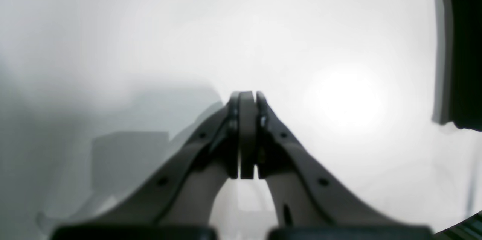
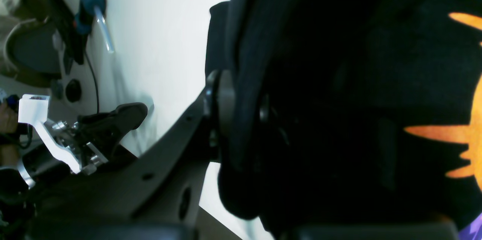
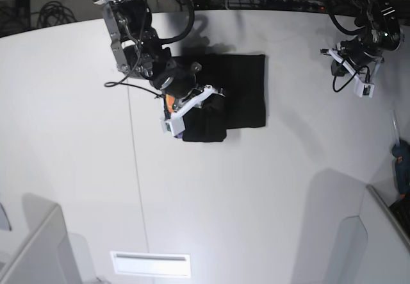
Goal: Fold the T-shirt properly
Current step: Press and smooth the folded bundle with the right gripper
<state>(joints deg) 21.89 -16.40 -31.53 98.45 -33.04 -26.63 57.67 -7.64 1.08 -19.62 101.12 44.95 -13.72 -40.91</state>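
Currently right gripper (image 2: 241, 112) clamps a thick T-shirt (image 3: 240, 88) fold — carry it across flat, edges aligned, before releasing; left gripper (image 1: 246, 134) shut, empty, well clear.

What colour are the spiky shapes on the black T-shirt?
Orange, on the T-shirt; clearest in the right wrist view.

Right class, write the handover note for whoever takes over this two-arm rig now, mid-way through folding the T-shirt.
Right gripper: jaws closed on a thick bunch of the black T-shirt, at the near-left part of the cloth in the base view.
Left gripper: jaws shut, empty, parked over bare table, away from the shirt.
T-shirt: lying on the white table as a partly folded dark block; some orange print shows by the right gripper.
Done: shirt already gathered into a smaller shape.
Left: probably lay the held fold down, release, then neaten the edges.
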